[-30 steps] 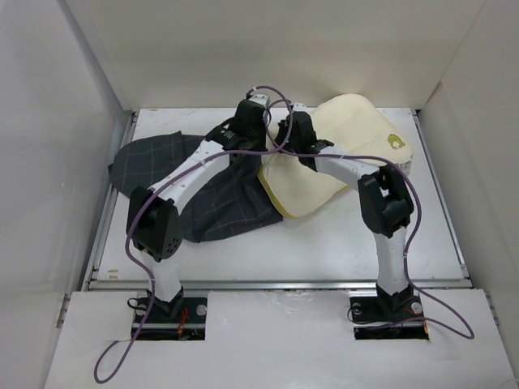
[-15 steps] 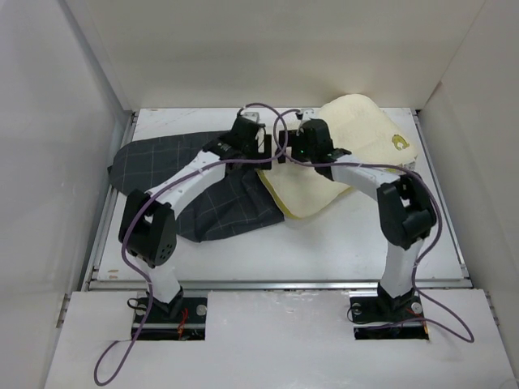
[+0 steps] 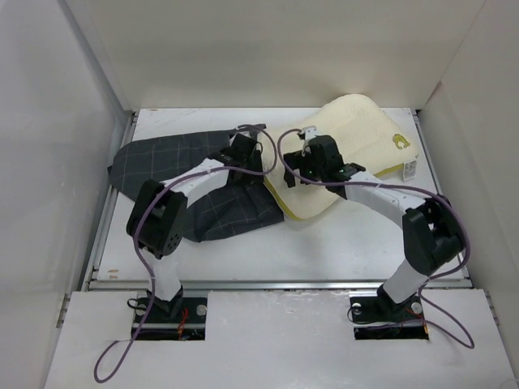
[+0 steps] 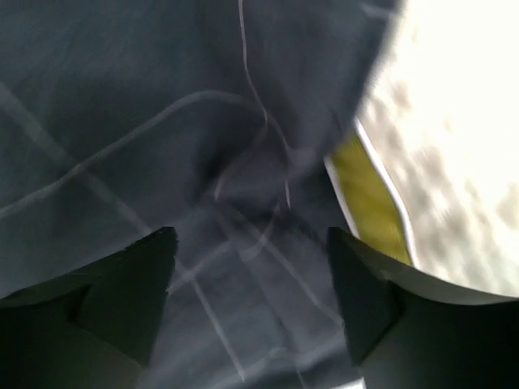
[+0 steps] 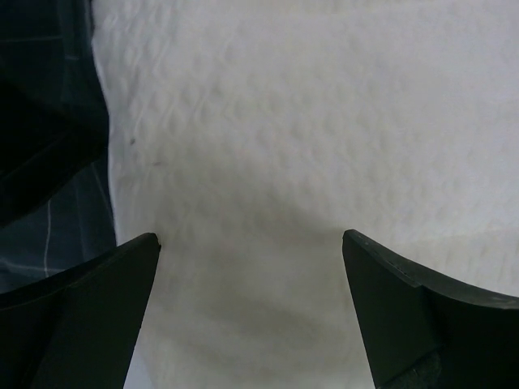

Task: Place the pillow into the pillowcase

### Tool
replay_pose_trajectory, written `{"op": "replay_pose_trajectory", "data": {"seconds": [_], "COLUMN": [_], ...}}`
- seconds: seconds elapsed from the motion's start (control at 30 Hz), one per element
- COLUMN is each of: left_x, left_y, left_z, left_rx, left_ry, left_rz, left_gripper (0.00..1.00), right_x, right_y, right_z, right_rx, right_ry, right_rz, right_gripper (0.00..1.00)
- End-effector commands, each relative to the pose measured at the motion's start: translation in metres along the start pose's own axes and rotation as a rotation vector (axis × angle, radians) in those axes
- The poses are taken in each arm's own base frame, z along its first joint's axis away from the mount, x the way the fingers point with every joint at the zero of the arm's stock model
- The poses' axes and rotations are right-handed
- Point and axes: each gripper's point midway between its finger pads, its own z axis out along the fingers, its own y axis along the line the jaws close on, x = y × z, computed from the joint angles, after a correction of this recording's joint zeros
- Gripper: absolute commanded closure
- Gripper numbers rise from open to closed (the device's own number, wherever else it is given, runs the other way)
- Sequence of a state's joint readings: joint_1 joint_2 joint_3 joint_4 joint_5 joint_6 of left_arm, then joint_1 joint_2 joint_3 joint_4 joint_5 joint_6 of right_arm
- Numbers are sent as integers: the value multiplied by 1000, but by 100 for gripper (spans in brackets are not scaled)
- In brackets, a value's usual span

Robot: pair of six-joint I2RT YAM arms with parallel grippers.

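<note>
The dark grid-patterned pillowcase (image 3: 170, 166) lies at the table's left, its right end overlapping the far-left corner of the cream pillow (image 3: 357, 130). My left gripper (image 3: 250, 162) hovers open over the pillowcase's right edge. In the left wrist view the grey pillowcase (image 4: 162, 146) fills the gap in the left gripper (image 4: 251, 271), and the pillow's yellow band (image 4: 369, 194) shows at the right. My right gripper (image 3: 293, 174) is open just above the pillow's left part. In the right wrist view the right gripper (image 5: 251, 251) spans bare pillow (image 5: 308, 121), with pillowcase (image 5: 49, 162) at the left.
White walls enclose the table (image 3: 365, 235) on the left, back and right. A small white tag (image 3: 411, 168) sticks out at the pillow's right edge. Purple cables loop over both arms.
Both grippers have gone from shut to open and let go of the fabric. Both arms have drawn back toward the near side, and the left one has dropped lower over the pillowcase.
</note>
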State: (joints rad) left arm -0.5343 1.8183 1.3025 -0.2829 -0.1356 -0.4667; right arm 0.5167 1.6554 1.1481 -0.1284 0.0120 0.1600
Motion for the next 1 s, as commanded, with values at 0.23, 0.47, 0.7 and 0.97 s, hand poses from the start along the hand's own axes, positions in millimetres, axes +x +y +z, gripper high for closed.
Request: {"op": "replay_pose_trajectory", "data": {"seconds": [0.23, 0.47, 0.7, 0.97], "left_x": [-19, -37, -21, -10], "left_y": [1, -13, -49, -69], "left_z": [28, -18, -55, -92], "left_rx": [-83, 24, 139, 224], "left_ry": [-39, -119, -105, -93], "left_rz": [-39, -22, 83, 153], "left_gripper": [89, 100, 100, 100], "right_x": [15, 22, -76, -129], "right_y": [14, 45, 67, 92], "right_z": [-9, 38, 34, 35], "right_rx": [15, -92, -116, -207], "right_ry": [17, 31, -200, -300], "right_rz": [-85, -111, -21, -1], "right_gripper": [0, 40, 100, 100]}}
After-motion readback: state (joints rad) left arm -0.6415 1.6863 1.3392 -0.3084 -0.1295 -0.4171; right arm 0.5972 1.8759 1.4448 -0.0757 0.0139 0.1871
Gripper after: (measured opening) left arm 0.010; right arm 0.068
